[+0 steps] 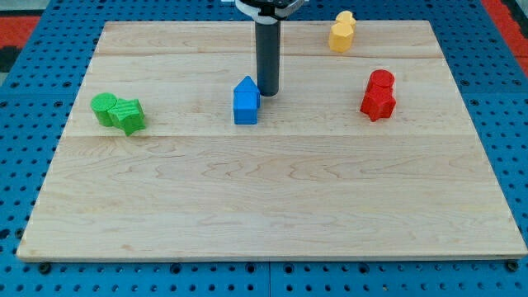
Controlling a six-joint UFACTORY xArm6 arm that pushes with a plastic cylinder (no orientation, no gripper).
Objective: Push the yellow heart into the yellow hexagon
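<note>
- The arm carries no claw, so there is no open or closed state to tell; it ends in a straight dark rod, and my tip (267, 93) stands on the wooden board (272, 206) in the far half, a little left of the middle.
- My tip sits just beside the blue blocks (246, 101), at their far right corner; whether it touches them cannot be told.
- The yellow blocks (341, 31) stand at the far edge of the board, right of the rod and well apart from my tip. Two yellow pieces show, pressed together, one behind the other; which is the heart and which the hexagon cannot be made out.
- The blue blocks look like two pieces touching: a house-like pointed one behind and a squarer one in front.
- The red blocks (379, 94) stand on the right side, nearer than the yellow pair and well apart from it; two pieces touch, the rounder one behind.
- The green blocks (118, 112) lie near the left edge, two pieces touching side by side, well apart from the blue ones.
- No containers are on the board; every block rests directly on the wood.
- Around the board lies a blue perforated surface (33, 124).
</note>
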